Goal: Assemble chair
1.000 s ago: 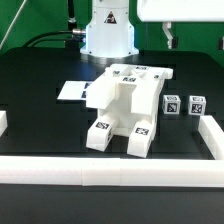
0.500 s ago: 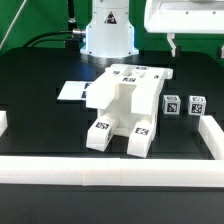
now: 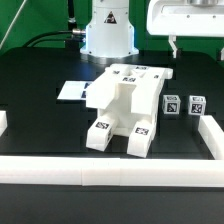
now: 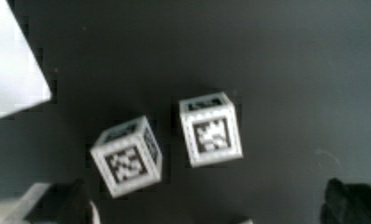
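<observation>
1. black desk [image 3: 40, 70] carries the chair body [image 3: 122, 105] at its middle.
2. one small cube [image 3: 171, 104] and a second cube [image 3: 196, 104] stand near each other, just beside it on the exterior view's right.
3. pincer [image 4: 207, 198] hangs above them, wide, holding nothing.
4. low white rails [image 3: 110, 170] edge the desk; bare black surface lies between.

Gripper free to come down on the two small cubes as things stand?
Probably yes: the gripper hangs open above the small cubes, which stand beside the chair body with nothing over them.

The chair body [image 3: 122, 105] sits beside two cubes [image 3: 171, 104].
</observation>
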Tool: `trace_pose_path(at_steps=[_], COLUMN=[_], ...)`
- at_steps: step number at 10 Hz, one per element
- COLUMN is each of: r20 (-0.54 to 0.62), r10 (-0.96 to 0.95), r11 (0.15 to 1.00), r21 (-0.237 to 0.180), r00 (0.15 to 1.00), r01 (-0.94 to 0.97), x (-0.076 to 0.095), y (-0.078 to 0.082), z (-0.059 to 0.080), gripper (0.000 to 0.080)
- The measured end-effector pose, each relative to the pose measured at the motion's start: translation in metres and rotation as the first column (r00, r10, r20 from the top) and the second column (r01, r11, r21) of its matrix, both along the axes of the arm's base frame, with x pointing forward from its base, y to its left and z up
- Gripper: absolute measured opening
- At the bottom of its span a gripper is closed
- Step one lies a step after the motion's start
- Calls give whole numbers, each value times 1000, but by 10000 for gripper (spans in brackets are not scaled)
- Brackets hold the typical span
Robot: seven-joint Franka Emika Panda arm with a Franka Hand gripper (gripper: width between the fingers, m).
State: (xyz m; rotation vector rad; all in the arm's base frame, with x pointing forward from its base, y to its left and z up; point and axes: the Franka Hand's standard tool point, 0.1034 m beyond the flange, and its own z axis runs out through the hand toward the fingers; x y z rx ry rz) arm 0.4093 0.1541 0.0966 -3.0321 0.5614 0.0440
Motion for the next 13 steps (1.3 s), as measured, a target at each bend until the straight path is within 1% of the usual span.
trace_pose_path(at_steps=[3,4,6,8,9,11,13], r20=[9,14,10,9,8,14,21], r10=[13,17,52,83,99,135,133], r11=[1000,1000,998,996,995,990,991], r21=[-6,-11,-19,-24,-26,-30,-28], r00=[1000,1000,999,997,995,991,991], r01=[-13,-16,-52,-83,-99,-135,-133], x=[-9,-11,-14,-17,-16,-4,9], y=[-3,-6,-17,-33,-39,-58,-59], z=[-8,-13,-19,-26,-28,-28,-25], gripper=[649,649,649,649,649,649,649])
